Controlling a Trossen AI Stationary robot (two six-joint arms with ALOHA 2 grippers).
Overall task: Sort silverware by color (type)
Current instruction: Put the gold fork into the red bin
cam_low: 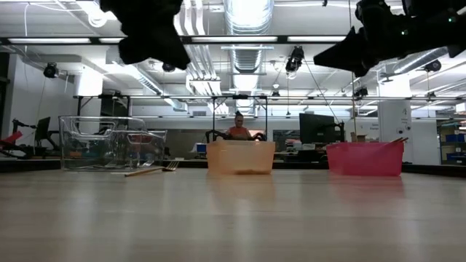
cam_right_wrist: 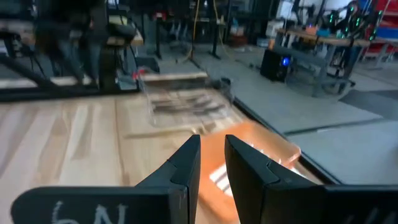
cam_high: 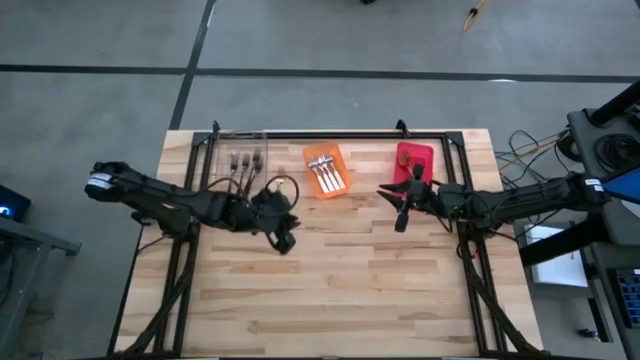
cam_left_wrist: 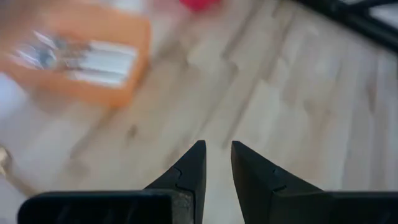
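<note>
Three bins stand in a row along the far edge of the table [cam_high: 330, 290]. The left bin [cam_high: 238, 150] holds forks [cam_high: 243, 160]. The middle bin [cam_high: 326, 170] holds further forks [cam_high: 327, 175]. The right bin [cam_high: 413, 160] stands well apart from it. One fork [cam_low: 151, 170] lies on the table just before the left bin. The left gripper [cam_high: 283, 238] hangs before the left and middle bins; the right gripper [cam_high: 402, 203] hangs just before the right bin.

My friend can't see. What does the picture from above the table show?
Two dark robot arms reach over a wooden table; the left gripper and right gripper hold nothing. Along the far edge sit a clear bin of dark forks, an orange bin of white-handled forks, and a red bin.
</note>
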